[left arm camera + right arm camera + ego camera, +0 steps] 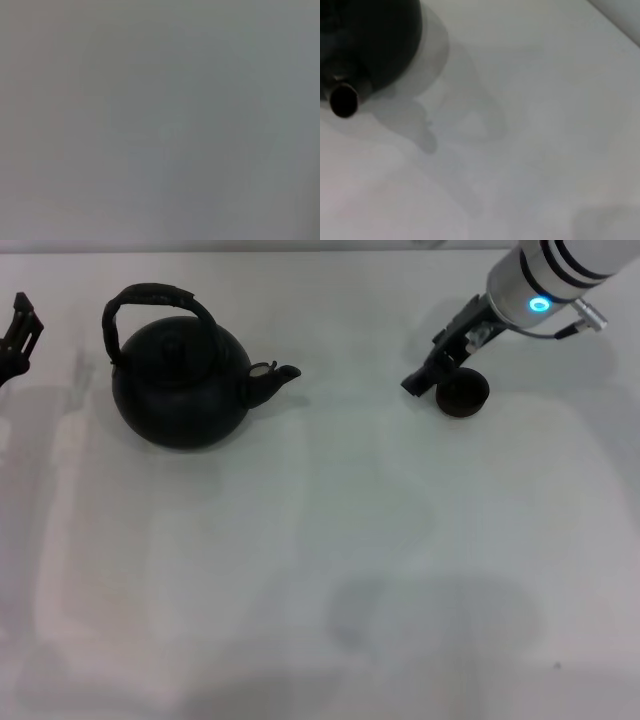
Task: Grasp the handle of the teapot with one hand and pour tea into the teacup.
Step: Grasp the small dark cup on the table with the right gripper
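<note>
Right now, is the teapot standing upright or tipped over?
Upright: the teapot sits flat on the table, handle arching above its lid.

Teapot (180,385) matte black; teacup (462,395) dark brown-black; table (350,570) plain white; right arm (560,275) white, black-banded.

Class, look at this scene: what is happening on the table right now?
A black teapot sits upright on the white table, its arched handle untouched and its spout aimed toward the small teacup. The right gripper is low beside the teacup, close against it. The left gripper waits at the table's edge, away from the teapot. No pouring has begun.
</note>
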`<state>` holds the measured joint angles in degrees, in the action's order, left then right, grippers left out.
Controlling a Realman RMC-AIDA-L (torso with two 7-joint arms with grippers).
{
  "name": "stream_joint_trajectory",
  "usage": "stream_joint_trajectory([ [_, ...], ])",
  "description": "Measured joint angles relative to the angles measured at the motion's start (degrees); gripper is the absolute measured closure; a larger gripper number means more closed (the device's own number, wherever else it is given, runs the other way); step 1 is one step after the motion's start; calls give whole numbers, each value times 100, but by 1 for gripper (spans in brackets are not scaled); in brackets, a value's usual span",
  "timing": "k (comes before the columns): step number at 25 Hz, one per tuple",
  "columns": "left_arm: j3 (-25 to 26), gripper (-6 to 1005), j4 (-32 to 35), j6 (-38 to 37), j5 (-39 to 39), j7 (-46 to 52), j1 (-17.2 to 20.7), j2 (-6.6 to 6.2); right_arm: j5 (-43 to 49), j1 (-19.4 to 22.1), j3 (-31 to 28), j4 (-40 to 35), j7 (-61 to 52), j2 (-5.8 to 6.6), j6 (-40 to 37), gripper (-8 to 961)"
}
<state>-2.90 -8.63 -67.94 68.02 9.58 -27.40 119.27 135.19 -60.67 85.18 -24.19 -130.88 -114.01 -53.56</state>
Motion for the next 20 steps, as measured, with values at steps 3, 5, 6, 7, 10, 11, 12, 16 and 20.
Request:
stream_joint_trajectory([
  [3, 0, 111, 1, 0, 0, 0, -8, 0, 17, 2, 7, 143, -1, -4, 66, 161],
  [5, 0, 111, 2, -1, 0, 0, -12, 0, 29, 18, 15, 191, -2, -6, 87, 163],
  [6, 0, 111, 2, -1, 0, 0, -15, 0, 50, 38, 11, 193, -2, -6, 90, 165],
  [7, 0, 111, 2, -1, 0, 0, -19, -1, 67, 51, 6, 193, -3, -6, 90, 166],
  [10, 0, 111, 2, -4, 0, 0, -27, -4, 100, 88, -8, 192, -45, 7, 49, 169],
  [11, 0, 111, 2, -4, 0, 0, -29, -6, 104, 95, -7, 192, -62, 17, 36, 170],
  [12, 0, 111, 2, -6, 0, 0, -29, -7, 107, 111, -4, 192, -83, 24, 23, 171],
  [16, 0, 111, 2, -9, 0, 0, -29, -9, 110, 151, -12, 191, -94, 45, -11, 175],
  [20, 0, 111, 2, -11, 0, 0, -28, -10, 116, 213, 2, 170, -95, 60, -44, 180],
])
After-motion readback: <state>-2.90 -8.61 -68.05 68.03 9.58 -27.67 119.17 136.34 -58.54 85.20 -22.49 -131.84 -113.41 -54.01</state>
